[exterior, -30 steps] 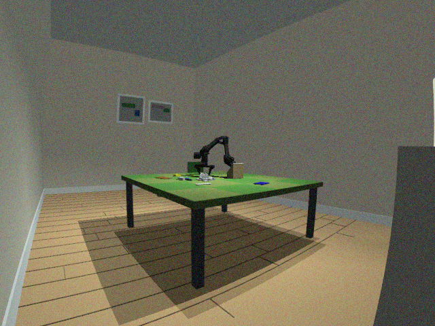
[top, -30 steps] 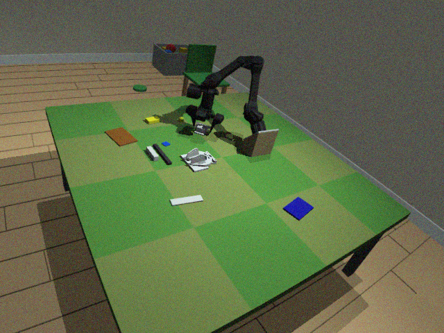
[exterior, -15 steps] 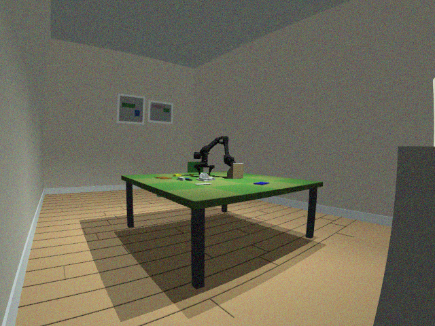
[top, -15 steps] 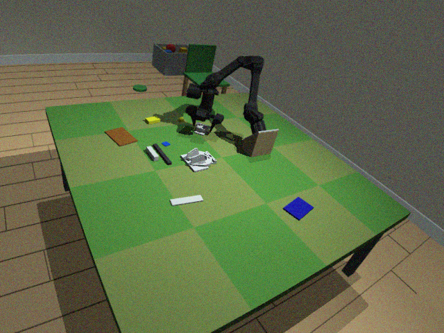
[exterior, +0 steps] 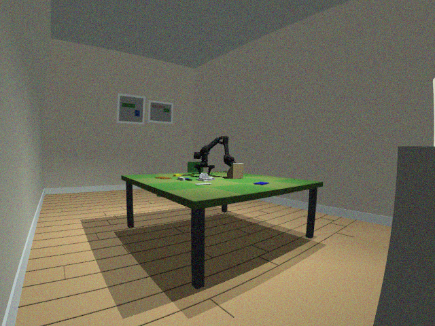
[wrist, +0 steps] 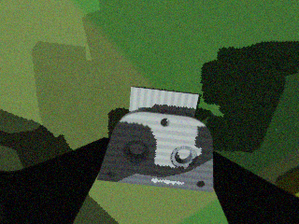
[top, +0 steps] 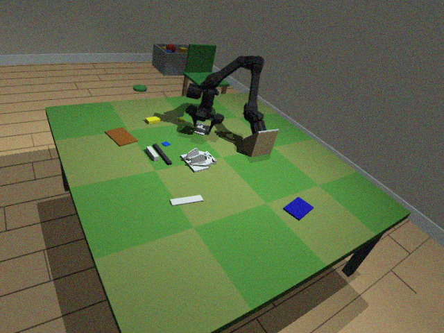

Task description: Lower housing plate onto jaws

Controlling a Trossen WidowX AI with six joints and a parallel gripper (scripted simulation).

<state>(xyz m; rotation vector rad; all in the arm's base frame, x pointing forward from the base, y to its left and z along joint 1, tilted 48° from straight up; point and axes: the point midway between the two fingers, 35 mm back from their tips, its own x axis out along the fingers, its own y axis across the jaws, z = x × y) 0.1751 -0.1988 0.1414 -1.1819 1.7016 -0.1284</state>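
The housing plate (top: 200, 127) (wrist: 179, 133) is a light grey-white plate with a rounded edge, a raised ring and small holes. My gripper (top: 202, 130) (wrist: 157, 148) is shut on it, one finger at each side edge, low over the far part of the table. In the wrist view a white ribbed piece (wrist: 161, 98) shows beyond the plate's rounded edge; whether it is joined to the plate I cannot tell. The white base with the two jaws (top: 198, 159) (exterior: 205, 178) sits nearer the table's middle, apart from my gripper. Its pins and stubs are too small to make out.
A tan box (top: 264, 143) (exterior: 238, 170) stands by the arm's base. A white block (top: 152, 153) and a black bar (top: 162, 154) lie left of the jaws. A white strip (top: 186, 200), blue square (top: 298, 208), orange plate (top: 121, 136) and yellow block (top: 152, 120) lie farther off.
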